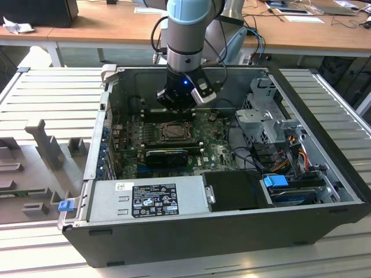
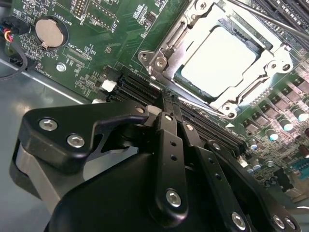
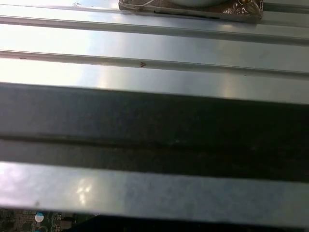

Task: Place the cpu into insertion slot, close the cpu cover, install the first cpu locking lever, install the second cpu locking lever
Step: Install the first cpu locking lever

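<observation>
The cpu (image 2: 217,58) lies flat in the insertion slot (image 1: 172,132) on the green motherboard, its pale silver top showing. The cpu cover (image 2: 166,48), a silver frame, lies down around the chip, which shows through its window. A thin metal lever rod (image 2: 270,19) runs along one side of the socket. My gripper (image 2: 168,102) hangs just beside the socket, above the black connectors, with its black fingers (image 2: 169,145) pressed together and nothing between them. In the exterior view the gripper (image 1: 177,105) hovers over the board just behind the socket.
The open computer case (image 1: 324,133) walls in the board. A power supply (image 1: 145,197) sits at the front and a drive cage (image 1: 266,116) on the exterior view's right. A coin battery (image 2: 48,31) and black memory slots (image 2: 137,89) lie near the socket. A grey fixture (image 1: 46,145) stands outside.
</observation>
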`<control>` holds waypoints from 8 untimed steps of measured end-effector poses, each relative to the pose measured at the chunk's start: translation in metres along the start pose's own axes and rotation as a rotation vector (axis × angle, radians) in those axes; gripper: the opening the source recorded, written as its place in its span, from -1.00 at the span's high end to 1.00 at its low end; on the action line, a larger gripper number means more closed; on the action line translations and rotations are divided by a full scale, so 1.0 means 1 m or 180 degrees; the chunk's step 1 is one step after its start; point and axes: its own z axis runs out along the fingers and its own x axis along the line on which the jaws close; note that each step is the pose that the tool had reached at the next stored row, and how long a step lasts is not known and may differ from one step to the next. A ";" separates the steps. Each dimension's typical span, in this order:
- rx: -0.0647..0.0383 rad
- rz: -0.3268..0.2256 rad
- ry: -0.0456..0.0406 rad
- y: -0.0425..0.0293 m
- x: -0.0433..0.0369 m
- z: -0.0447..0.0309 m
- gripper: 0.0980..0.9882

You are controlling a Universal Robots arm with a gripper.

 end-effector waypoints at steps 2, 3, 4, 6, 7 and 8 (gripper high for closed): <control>0.0000 0.0000 0.0000 -0.0001 -0.0004 0.0012 0.98; 0.0000 0.0000 0.0000 -0.0002 -0.0005 0.0020 0.98; 0.0000 0.0000 0.0000 -0.0003 -0.0006 0.0024 0.98; 0.0001 0.0000 0.0000 -0.0006 -0.0006 0.0030 0.98; 0.0000 0.0000 0.0000 -0.0008 -0.0006 0.0032 0.98; 0.0000 0.0000 0.0000 -0.0008 -0.0006 0.0035 0.98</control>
